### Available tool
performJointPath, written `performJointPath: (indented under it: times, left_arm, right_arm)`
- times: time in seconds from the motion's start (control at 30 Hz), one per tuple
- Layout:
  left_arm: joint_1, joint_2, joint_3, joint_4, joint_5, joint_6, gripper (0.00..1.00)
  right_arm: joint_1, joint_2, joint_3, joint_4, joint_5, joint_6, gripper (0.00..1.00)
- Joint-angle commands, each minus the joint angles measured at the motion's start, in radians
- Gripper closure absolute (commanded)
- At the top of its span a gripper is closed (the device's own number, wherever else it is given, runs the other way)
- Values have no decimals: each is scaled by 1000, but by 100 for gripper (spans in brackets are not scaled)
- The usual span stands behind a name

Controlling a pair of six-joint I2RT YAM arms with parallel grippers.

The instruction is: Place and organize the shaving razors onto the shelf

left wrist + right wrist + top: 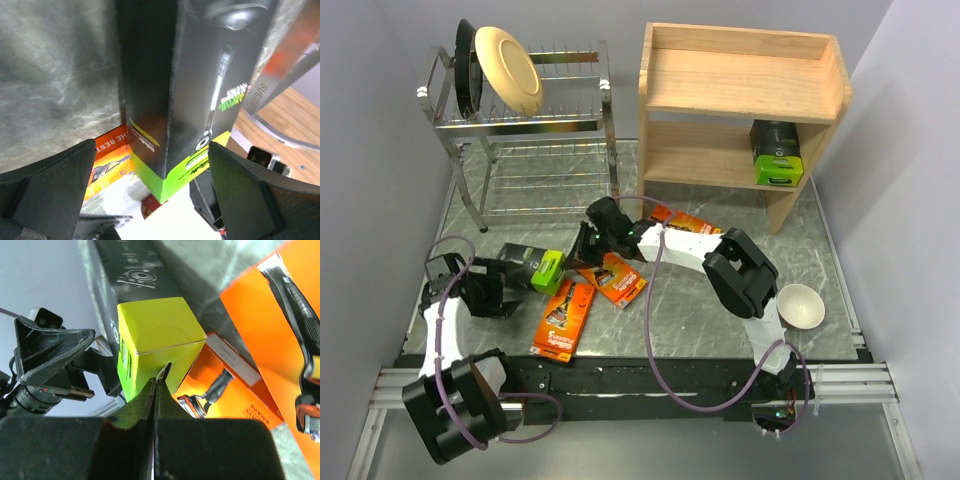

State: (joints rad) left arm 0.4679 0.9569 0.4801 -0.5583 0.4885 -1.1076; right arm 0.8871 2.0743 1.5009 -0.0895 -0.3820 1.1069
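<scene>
White-and-black arms [690,245], purple cables [649,320]

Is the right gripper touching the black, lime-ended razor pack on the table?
Cannot tell: right wrist view shows right gripper overlapping black pack, depth unclear.

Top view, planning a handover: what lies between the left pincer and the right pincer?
The black razor pack with the lime-green end lies between the left pincer and the right pincer; the top view shows it.

orange pack [107,160]: "BEST" | metal bar [261,94]: stamped "SUS…", rest unclear
</scene>
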Motion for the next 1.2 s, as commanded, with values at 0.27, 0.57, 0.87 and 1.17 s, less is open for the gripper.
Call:
performJointPath:
  times: [0.27, 0.57, 0.87, 1.17]
  left_arm:
    - [8, 92, -34, 193, 65, -113, 0]
    - [8, 85, -29, 134, 78, -51, 1]
    - [9, 94, -113, 309, 107, -109, 1]
    - [9, 264, -101, 607, 234, -163, 1]
  right_arm:
    - [69, -66, 91, -88, 64, 157, 93]
    - [78, -112, 117, -173, 111, 268, 92]
    - [107, -137, 159, -239, 120, 310, 96]
    - [128, -108, 177, -256, 123, 318, 87]
